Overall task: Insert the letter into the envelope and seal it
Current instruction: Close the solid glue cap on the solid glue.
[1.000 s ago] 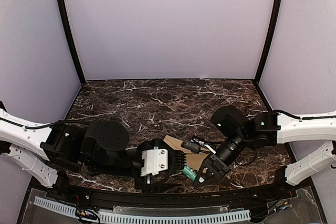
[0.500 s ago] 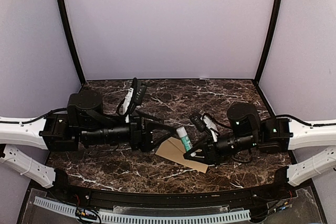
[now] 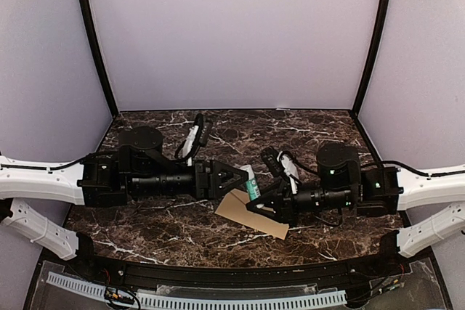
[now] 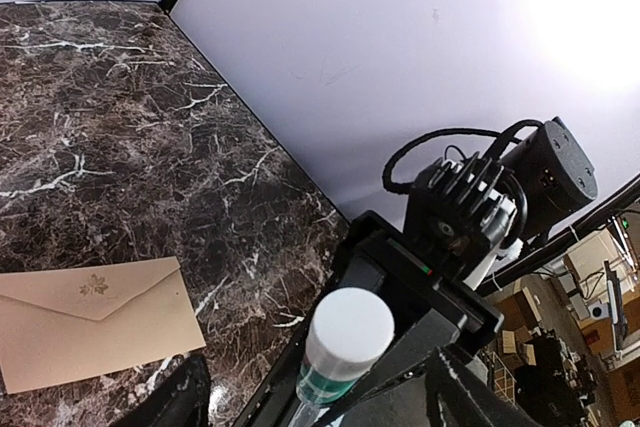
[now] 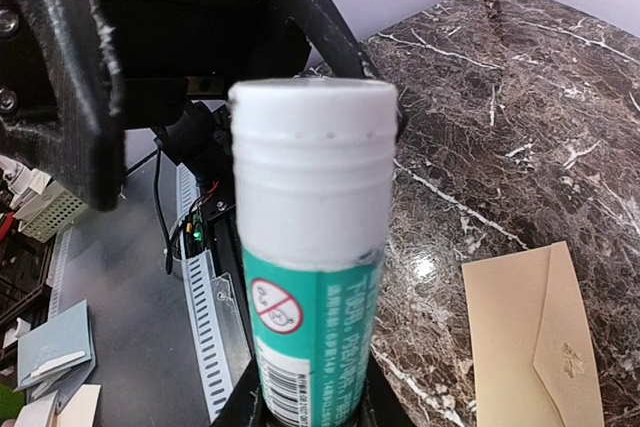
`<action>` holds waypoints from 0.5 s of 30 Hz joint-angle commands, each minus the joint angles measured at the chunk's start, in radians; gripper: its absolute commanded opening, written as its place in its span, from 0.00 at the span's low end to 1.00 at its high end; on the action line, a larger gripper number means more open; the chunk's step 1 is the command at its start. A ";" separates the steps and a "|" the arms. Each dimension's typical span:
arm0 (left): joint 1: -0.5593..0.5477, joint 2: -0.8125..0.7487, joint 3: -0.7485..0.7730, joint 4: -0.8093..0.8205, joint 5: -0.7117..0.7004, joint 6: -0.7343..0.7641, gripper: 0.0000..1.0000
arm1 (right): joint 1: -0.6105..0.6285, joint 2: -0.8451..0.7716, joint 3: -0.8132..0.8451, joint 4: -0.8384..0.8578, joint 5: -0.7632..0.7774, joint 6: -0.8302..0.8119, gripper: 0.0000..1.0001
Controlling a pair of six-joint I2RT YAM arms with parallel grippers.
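- Overhead, the left gripper (image 3: 240, 179) stands wide beside the glue stick (image 3: 251, 184), which the right gripper (image 3: 256, 202) clamps above the envelope (image 3: 243, 215) on the table (image 3: 182, 223).
- Left wrist: centre the cap (image 4: 348, 332) between the jaws before closing.
- Right wrist: hold the glue stick firm; the letter is in view.
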 commanded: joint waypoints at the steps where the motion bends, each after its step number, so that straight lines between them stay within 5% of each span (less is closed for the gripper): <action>1: 0.026 0.015 0.029 0.074 0.065 -0.013 0.68 | 0.013 0.014 -0.001 0.044 0.003 -0.022 0.00; 15: 0.038 0.076 0.066 0.066 0.129 0.003 0.39 | 0.015 0.050 0.018 0.037 -0.001 -0.024 0.00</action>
